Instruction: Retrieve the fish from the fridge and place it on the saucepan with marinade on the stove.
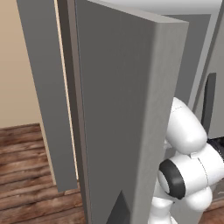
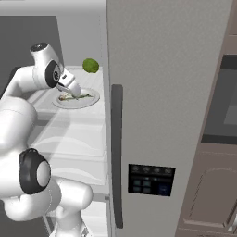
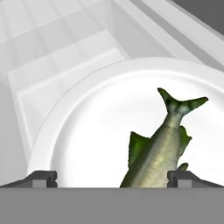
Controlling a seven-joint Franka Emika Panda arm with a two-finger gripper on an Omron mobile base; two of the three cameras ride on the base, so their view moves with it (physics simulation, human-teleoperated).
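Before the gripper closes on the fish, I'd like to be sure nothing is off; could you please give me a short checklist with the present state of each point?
1. Fridge door open far enough for the arm: ok, the arm reaches onto the shelf.
2. Fish lying on the white plate: ok.
3. Gripper open: ok, its tips stand wide apart.
4. Fish between the tips: ok but off centre; its body lies close to the tip on the right of the hand view.
5. Tips low enough to grip: cannot tell; contact is not visible.
6. Round green fruit clear of the gripper: ok, it sits farther back on the shelf.
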